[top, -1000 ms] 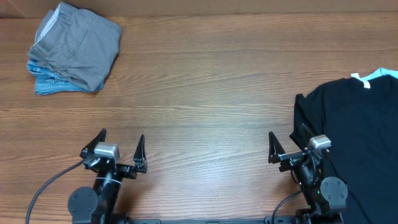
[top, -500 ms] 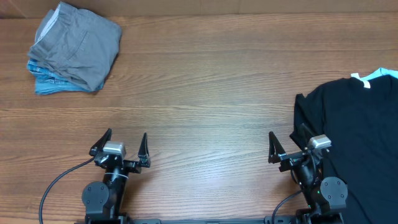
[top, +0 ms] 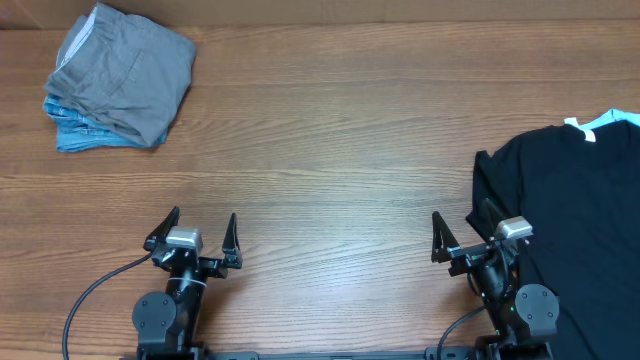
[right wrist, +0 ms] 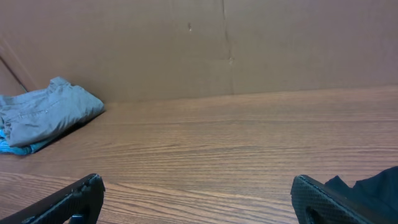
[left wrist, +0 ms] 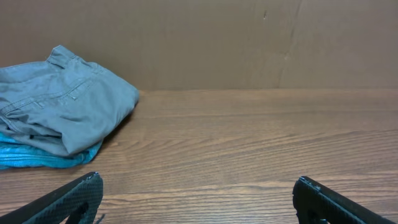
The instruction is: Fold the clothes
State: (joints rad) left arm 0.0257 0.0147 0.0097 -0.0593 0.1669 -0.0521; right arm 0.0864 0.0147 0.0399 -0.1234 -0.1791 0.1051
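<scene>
The grey-olive shorts (top: pixel 125 75) are lying folded into a compact bundle at the far left corner of the tabletop (top: pixel 330 150), well apart from both arms. They are resting directly on top of a light-blue denim garment (top: pixel 75 135), whose edge is peeking out along the bundle's near left side. From overhead the bundle is looking almost as wide as it is long, so its long axis is hard to call. The waistband side (its pale inner lining is showing as a lighter strip) is facing the far left corner, while the smooth folded edge is facing right, toward the open wood. From the left wrist camera, rows of stitching are showing on the cloth, but any label there is coming out too small to read. A black T-shirt (top: pixel 570 210) is lying spread over the right end of the tabletop, with a pale strip at its far edge that is likewise too small to read. The left hand (top: pixel 201 216) is hovering near the front edge on the left side with its two fingers spread wide apart, gripping nothing, and only bare wood is showing between them in its own camera. The right hand (top: pixel 463 215) is hovering near the front edge on the right, its fingers equally wide apart and holding nothing, with its outer finger sitting just over the T-shirt's edge. A brown cardboard wall (left wrist: pixel 205 43) is standing along the far side.
</scene>
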